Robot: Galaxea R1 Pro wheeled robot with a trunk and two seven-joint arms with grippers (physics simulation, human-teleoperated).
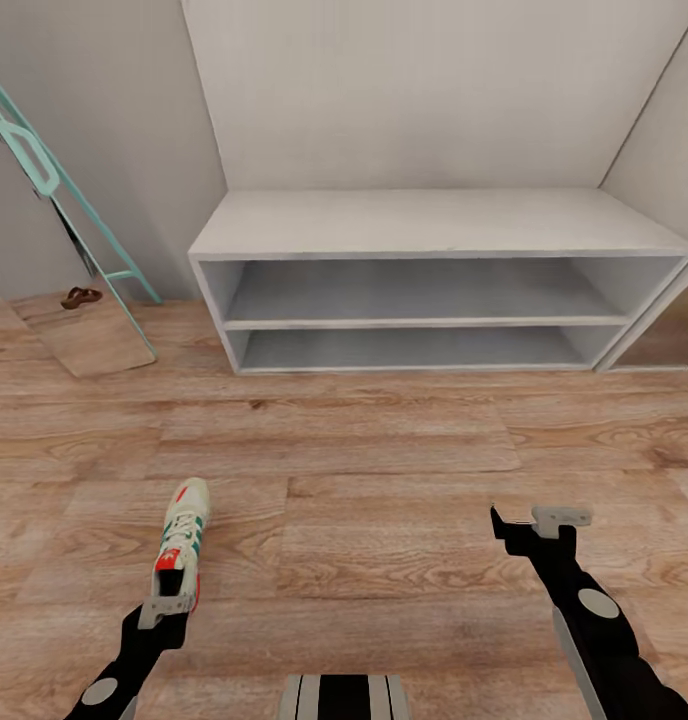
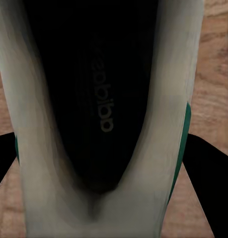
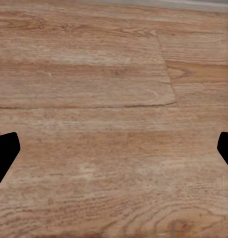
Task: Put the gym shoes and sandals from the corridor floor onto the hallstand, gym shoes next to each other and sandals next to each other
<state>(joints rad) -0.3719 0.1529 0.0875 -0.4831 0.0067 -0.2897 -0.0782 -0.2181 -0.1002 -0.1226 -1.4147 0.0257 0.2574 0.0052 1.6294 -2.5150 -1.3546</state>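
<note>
Gym shoe [image 1: 182,540] lying on the corridor floor [image 1: 384,470], toe toward the hallstand [image 1: 434,225], heel touching or inside the left gripper [image 1: 169,607]. Seen up close from the left wrist: dark insole, cream collar [image 2: 158,148], green stripe at the side, black fingers [image 2: 205,168] to either side of the heel; probably straddling it, but whether already clamped or merely around it cannot be told. Likely light, with a soft upper and a stiffer heel counter, so best pinched across the heel, one finger on each outer side; the laced tongue would fold under pressure. Right gripper [image 1: 534,525] spread apart and empty, hovering over bare planks, well away from the shoe. One sandal [image 1: 81,297] seen only as a reflection, far off to the left in a leaning mirror [image 1: 54,200] with a teal frame. Bench top and both shelves bare. Nothing lying between shoe and rack, only open flooring.
</note>
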